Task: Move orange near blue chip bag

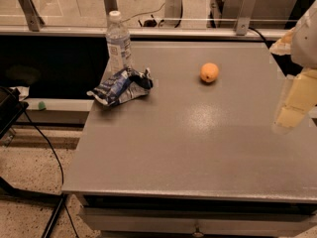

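Note:
The orange is a small round fruit lying on the grey table, right of centre towards the back. The blue chip bag lies crumpled and wrinkly at the table's left edge, well left of the orange. My gripper hangs at the right edge of the view, above the table's right side, in front of and to the right of the orange. It holds nothing that I can see.
A clear plastic water bottle with a white cap stands just behind the bag at the back left corner. A glass railing runs behind the table. Black cables trail on the floor at the left.

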`<move>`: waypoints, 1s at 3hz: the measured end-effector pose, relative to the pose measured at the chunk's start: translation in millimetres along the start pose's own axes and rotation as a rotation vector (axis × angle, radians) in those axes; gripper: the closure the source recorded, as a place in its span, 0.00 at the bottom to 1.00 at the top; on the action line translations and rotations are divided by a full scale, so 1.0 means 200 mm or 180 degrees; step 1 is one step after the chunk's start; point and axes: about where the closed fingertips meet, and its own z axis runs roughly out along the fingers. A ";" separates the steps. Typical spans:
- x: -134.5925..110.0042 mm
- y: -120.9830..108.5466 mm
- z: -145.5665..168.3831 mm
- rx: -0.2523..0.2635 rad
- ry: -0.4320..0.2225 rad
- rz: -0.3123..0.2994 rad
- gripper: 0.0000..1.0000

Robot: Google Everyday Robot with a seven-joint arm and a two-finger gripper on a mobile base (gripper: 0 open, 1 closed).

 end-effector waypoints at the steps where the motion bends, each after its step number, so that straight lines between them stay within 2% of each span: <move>1: 0.00 0.00 0.00 0.0001 0.0000 0.0000 0.00; 2: -0.01 -0.16 0.05 0.0160 -0.0098 0.0156 0.00; 3: -0.10 -0.48 0.15 0.0368 -0.0400 0.0419 0.00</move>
